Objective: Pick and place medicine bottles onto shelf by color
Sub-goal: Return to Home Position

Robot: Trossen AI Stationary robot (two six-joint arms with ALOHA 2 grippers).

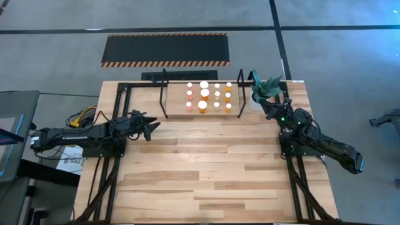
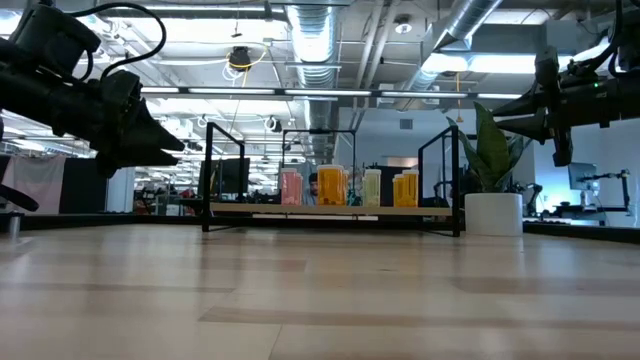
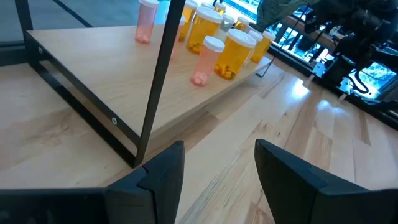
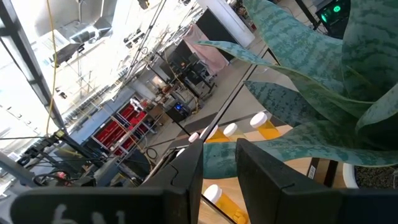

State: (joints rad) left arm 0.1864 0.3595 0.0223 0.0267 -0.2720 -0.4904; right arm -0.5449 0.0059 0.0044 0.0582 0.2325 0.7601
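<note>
Wood table [image 1: 206, 181] showed no loose bottles; all medicine bottles [image 1: 204, 94] stood in colour columns on the shelf [image 1: 178, 106] at 12 o'clock, so sorting prob. done. Left gripper [image 1: 153, 128], 9 o'clock, partly open, empty. Right gripper [image 1: 264, 103], 2 o'clock by potted plant [image 1: 265, 86], fingers slightly apart, empty.

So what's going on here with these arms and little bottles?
Two robot arms are sorting medicine bottles by color onto a wooden shelf at the back of the table. Every bottle in view stands on it in rows. Neither arm holds anything: the left gripper hangs open left of the shelf, the right gripper open by the potted plant at its right end.
</note>
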